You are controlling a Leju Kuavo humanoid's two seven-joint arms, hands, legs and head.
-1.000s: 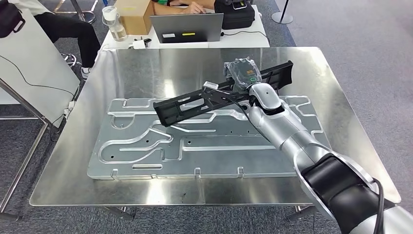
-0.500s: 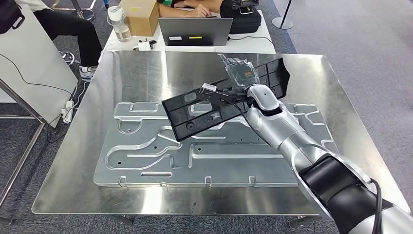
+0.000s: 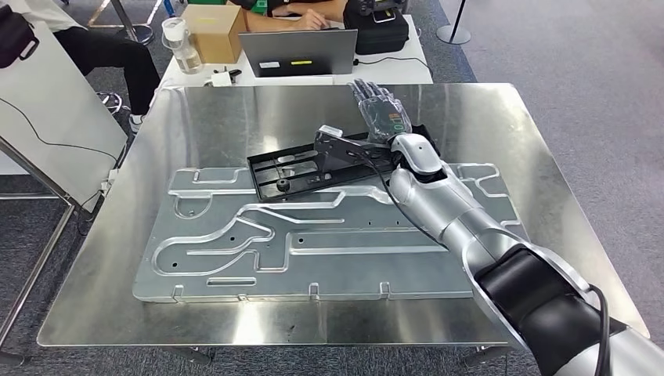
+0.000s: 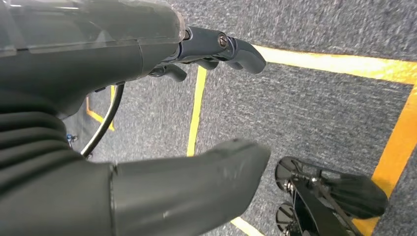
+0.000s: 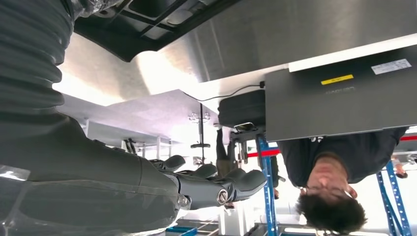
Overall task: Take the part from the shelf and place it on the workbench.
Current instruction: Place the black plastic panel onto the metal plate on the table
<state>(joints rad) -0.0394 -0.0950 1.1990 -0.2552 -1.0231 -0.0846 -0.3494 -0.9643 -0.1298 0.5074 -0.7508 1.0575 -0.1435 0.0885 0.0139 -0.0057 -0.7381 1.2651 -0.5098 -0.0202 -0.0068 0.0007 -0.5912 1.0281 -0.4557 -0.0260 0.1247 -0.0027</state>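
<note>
In the head view, a clear plastic bottle and a brown cardboard box stand at the far left on a white desk, with an open grey laptop and a black bag to their right, and a seated person's arms behind the laptop. Nearer, the shiny steel surface carries a large stamped silver metal panel lying flat. On the panel's far edge lies the long black plastic frame part, flat, its right end showing past the wrist of the right hand. That hand hovers over the part with fingers spread and straight, holding nothing; whether it touches the part cannot be told. The left hand hangs over grey carpet floor marked with yellow tape lines, thumb and fingers apart, nothing between them.
</note>
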